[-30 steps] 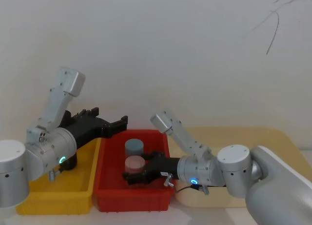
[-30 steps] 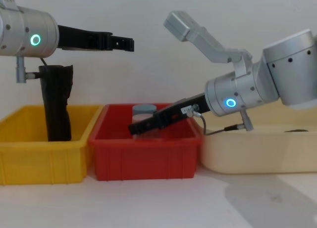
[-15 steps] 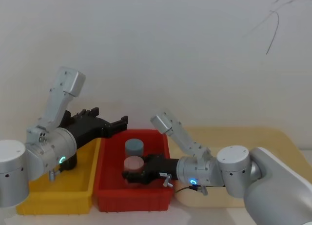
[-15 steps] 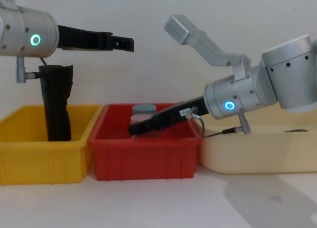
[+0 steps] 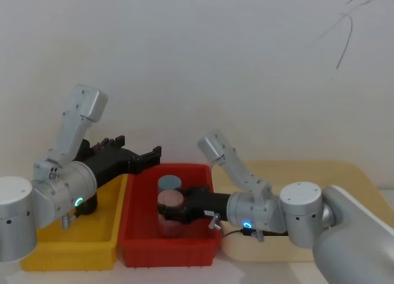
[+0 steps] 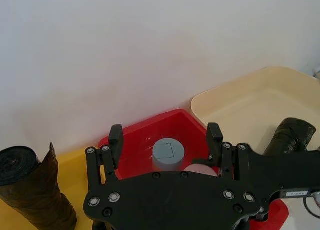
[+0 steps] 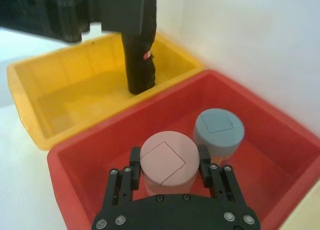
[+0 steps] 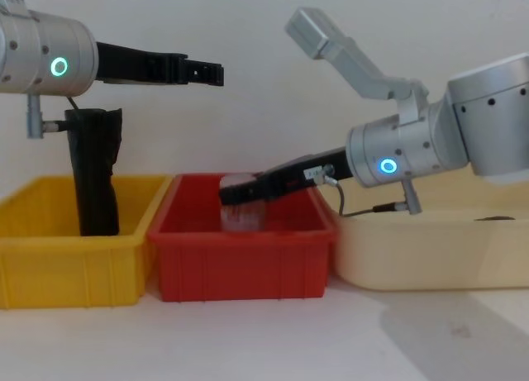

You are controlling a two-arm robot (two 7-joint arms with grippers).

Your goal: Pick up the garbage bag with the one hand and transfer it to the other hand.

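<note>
Over the red bin (image 5: 138, 250), right gripper (image 7: 167, 162) (blue ring) is clamped on a pink cylinder (image 7: 169, 158), one finger on each side. Chest view shows the pink cylinder (image 8: 242, 206) gripped near its top, and its base looks raised off the bin floor, though the bin wall hides the lowest part. Just beside it, toward the back wall, a grey-blue cylinder (image 7: 218, 130) stands upright in the same red bin.

Left gripper (image 6: 165, 137) (green ring) hangs high, above the seam between the yellow bin (image 5: 58, 250) and the red bin, fingers spread apart with nothing between them. Chest view puts the left gripper (image 8: 207, 72) well above the bin rims, pointing toward the middle.

Garbage bag (image 8: 95, 173) stands upright in the yellow bin, near the wall shared with the red bin, below the left wrist. Red-and-white sticker (image 7: 146, 55) shows on its side in the right wrist view. Neither gripper touches it.

Cream tray (image 8: 430, 257) sits on the right of the red bin, touching it. A second black roll (image 6: 291, 135) lies tilted inside the tray.
</note>
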